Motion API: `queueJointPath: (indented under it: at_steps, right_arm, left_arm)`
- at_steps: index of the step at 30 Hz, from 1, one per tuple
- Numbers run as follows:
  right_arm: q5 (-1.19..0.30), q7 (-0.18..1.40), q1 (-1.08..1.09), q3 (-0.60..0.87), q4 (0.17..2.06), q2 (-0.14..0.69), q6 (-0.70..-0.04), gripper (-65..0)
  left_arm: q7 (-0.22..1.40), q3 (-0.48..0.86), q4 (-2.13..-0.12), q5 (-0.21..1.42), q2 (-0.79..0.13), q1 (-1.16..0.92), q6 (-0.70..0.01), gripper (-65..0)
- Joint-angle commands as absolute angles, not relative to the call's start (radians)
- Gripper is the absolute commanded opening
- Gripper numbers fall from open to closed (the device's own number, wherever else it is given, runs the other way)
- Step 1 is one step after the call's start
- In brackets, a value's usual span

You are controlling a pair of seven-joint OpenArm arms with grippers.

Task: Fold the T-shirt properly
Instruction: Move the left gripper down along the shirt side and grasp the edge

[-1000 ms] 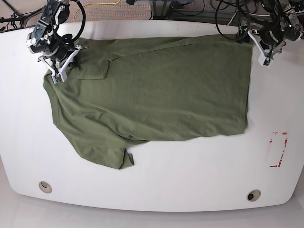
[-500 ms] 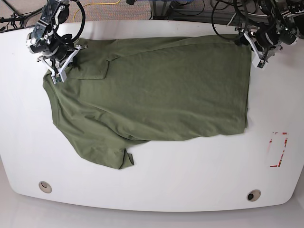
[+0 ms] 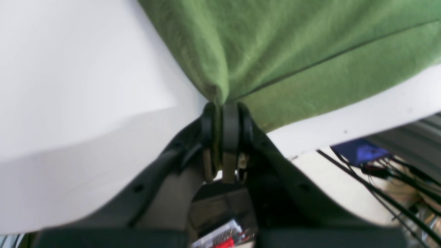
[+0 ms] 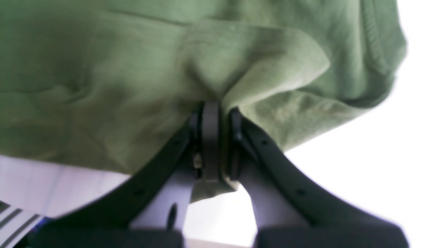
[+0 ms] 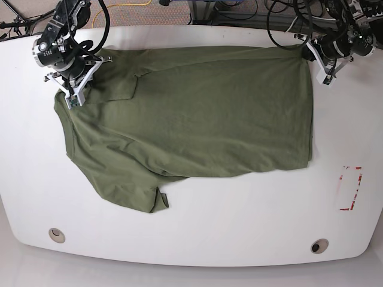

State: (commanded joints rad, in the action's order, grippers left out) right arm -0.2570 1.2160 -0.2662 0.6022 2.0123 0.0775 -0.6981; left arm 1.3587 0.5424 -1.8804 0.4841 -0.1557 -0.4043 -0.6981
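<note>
both grippers, left gripper (image 3: 222, 113) and right gripper (image 4: 215, 112), are clamped on far corners of the t-shirt (image 5: 191, 119), spread on the table (image 5: 239, 227). we judge the grasp step; next calls for lifting together toward the table's near edge.

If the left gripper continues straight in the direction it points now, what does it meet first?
The left gripper is already shut on the T-shirt corner, so it would likely push straight into that cloth.

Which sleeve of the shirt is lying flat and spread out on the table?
The sleeve at the near side of the T-shirt, pointing toward the table's front edge. The far sleeve is folded over the body.
</note>
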Motion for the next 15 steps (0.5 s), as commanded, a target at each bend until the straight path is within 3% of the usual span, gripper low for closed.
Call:
queueJointPath:
  at_steps: [15]
  right_arm:
    - [-0.271,1.222,-0.263,0.668,2.012,0.077,-0.698,-62.1]
  left_arm:
    - [1.395,0.545,-1.962,0.484,-0.182,-0.352,-0.698,-65.0]
